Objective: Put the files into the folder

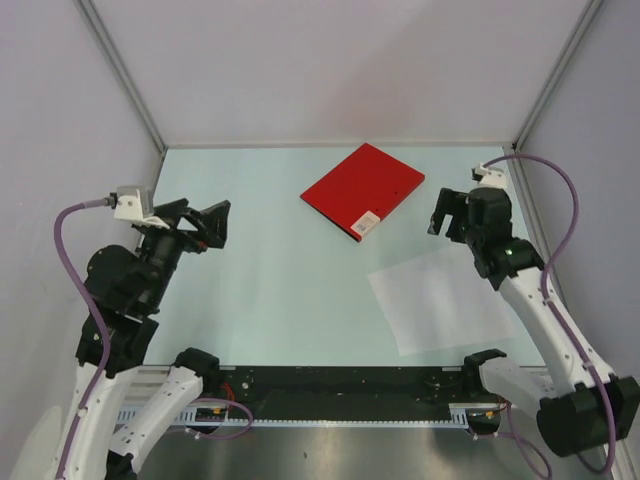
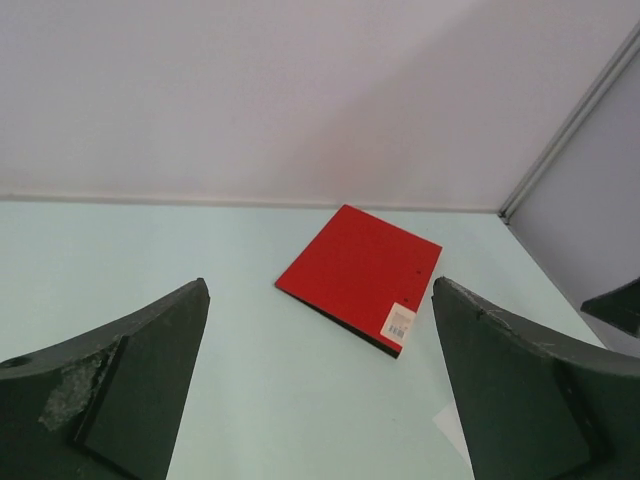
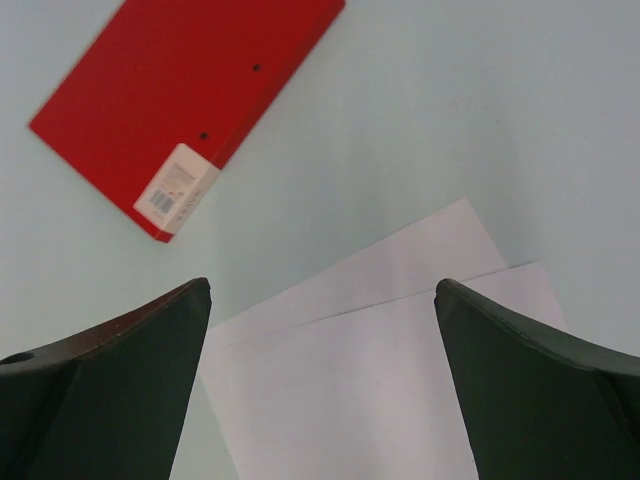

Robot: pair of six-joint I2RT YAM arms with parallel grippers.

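Note:
The closed red folder [image 1: 363,190] lies flat at the back centre-right of the table, its small white label [image 1: 366,222] near the front edge. It also appears in the left wrist view as the folder [image 2: 360,272] and in the right wrist view as the folder [image 3: 180,95]. Two overlapping white files [image 1: 440,298] lie on the table in front of it, on the right; the files [image 3: 380,340] sit under the right gripper. My left gripper [image 1: 215,224] hangs open at the left, well away from the folder. My right gripper [image 1: 448,212] is open above the files' far edge, holding nothing.
Pale grey walls with metal corner posts [image 1: 125,75] enclose the pale green table [image 1: 270,280] at the back and sides. A black rail [image 1: 330,385] runs along the near edge between the arm bases.

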